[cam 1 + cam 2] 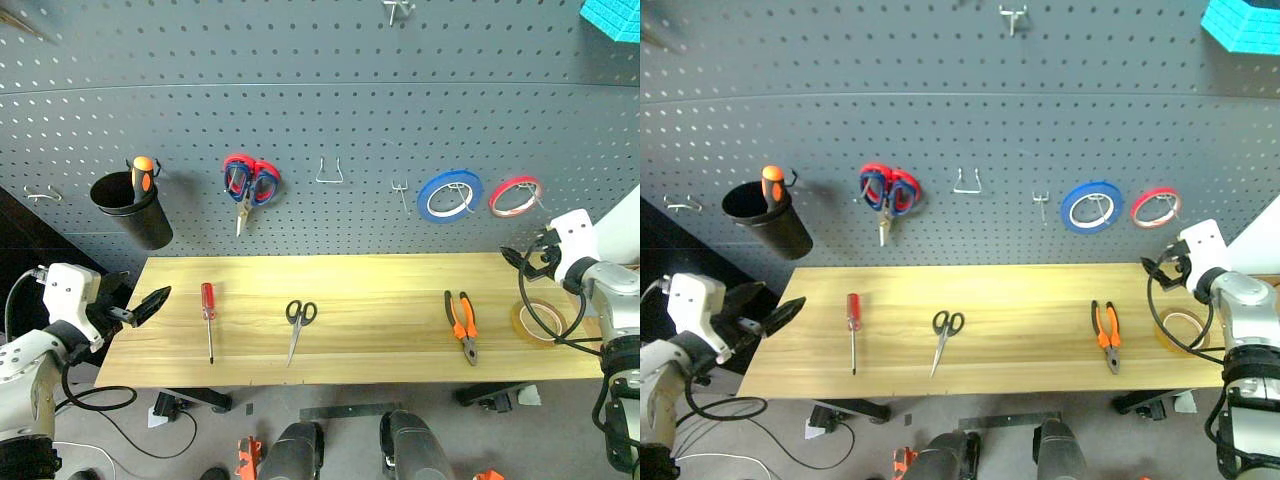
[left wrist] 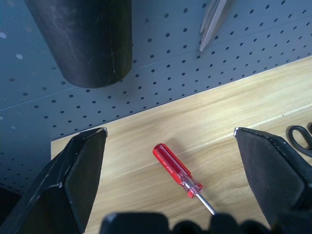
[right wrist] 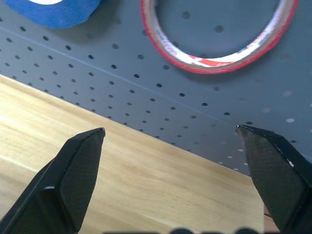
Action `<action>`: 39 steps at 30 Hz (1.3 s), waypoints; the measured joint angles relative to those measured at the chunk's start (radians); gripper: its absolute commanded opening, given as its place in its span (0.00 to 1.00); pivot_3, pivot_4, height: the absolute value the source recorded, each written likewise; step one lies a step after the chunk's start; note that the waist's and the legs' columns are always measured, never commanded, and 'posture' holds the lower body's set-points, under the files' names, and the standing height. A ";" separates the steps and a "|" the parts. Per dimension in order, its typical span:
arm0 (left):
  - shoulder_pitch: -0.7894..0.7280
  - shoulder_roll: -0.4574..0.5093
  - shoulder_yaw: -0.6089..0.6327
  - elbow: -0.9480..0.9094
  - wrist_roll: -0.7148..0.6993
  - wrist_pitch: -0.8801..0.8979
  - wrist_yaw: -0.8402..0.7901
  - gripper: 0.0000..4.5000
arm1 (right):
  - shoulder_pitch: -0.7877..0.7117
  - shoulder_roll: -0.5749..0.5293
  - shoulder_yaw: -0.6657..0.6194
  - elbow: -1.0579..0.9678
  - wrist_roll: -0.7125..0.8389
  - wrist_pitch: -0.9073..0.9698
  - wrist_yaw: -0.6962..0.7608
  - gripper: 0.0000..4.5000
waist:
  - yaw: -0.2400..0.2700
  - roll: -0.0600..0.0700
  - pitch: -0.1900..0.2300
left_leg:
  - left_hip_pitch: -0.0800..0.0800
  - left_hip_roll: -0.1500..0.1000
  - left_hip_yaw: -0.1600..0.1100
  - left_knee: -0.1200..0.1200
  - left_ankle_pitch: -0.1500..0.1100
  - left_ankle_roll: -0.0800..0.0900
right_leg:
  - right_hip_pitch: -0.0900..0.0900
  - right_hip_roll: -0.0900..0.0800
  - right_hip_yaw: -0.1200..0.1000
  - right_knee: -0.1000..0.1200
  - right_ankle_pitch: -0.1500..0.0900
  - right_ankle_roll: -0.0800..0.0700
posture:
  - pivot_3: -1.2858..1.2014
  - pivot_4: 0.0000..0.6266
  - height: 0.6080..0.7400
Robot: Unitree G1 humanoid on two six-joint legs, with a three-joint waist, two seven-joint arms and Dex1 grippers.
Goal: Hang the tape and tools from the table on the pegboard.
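Some tape and tools lie on the table (image 1: 380, 275), others hang on the pegboard (image 1: 330, 80).

From the robot's left to its right the wooden top carries the red-handled screwdriver (image 1: 208, 318), the black-handled scissors (image 1: 298, 322), the orange-and-black pliers (image 1: 462, 322) and the tan tape ring near the right end. The left gripper (image 1: 150, 302) hovers at the table's left end, fingers spread wide and empty, with the screwdriver between them in its wrist view. The right gripper (image 3: 170, 146) also stands wide open and empty, facing the pegboard just under the red tape ring (image 1: 515, 195), beside the blue tape ring (image 1: 450, 193). A black cup (image 1: 130, 208) and red-and-blue scissors (image 1: 248, 182) hang on the board.
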 measured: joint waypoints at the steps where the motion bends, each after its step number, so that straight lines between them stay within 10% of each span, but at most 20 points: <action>1: -0.001 0.000 0.000 0.000 0.000 0.005 0.002 1.00 | 0.001 0.000 0.000 0.000 0.000 0.004 0.002 1.00 | 0.000 0.000 0.000 | 0.000 0.000 0.000 0.000 0.000 0.000 | 0.000 0.000 0.000 0.000 0.000 0.000 | 0.50 0.28 1.00; 18: 0.074 -0.030 -0.230 -0.297 0.012 0.125 -0.063 1.00 | 0.091 -0.009 0.026 -0.059 -0.014 0.195 0.009 1.00 | -0.001 0.000 0.000 | 0.000 0.000 0.000 0.000 0.000 0.000 | 0.001 -0.001 0.002 -0.001 0.000 0.000 | 0.49 0.33 1.00; 25: -0.011 -0.221 -0.594 -0.393 0.112 0.152 -0.056 1.00 | 0.115 0.000 0.044 -0.080 -0.042 0.406 -0.081 1.00 | -0.001 -0.001 0.001 | -0.001 0.000 0.000 0.001 0.000 0.000 | 0.001 -0.001 0.002 -0.001 0.000 0.000 | 0.47 0.36 1.00; 39: -0.142 -0.415 -0.880 -0.276 0.317 0.081 0.010 1.00 | 0.073 0.102 0.032 0.093 -0.039 0.438 -0.210 1.00 | -0.013 -0.004 0.004 | 0.000 0.001 0.004 0.001 0.000 0.001 | 0.002 0.000 0.002 -0.001 -0.003 0.004 | 0.47 0.41 1.00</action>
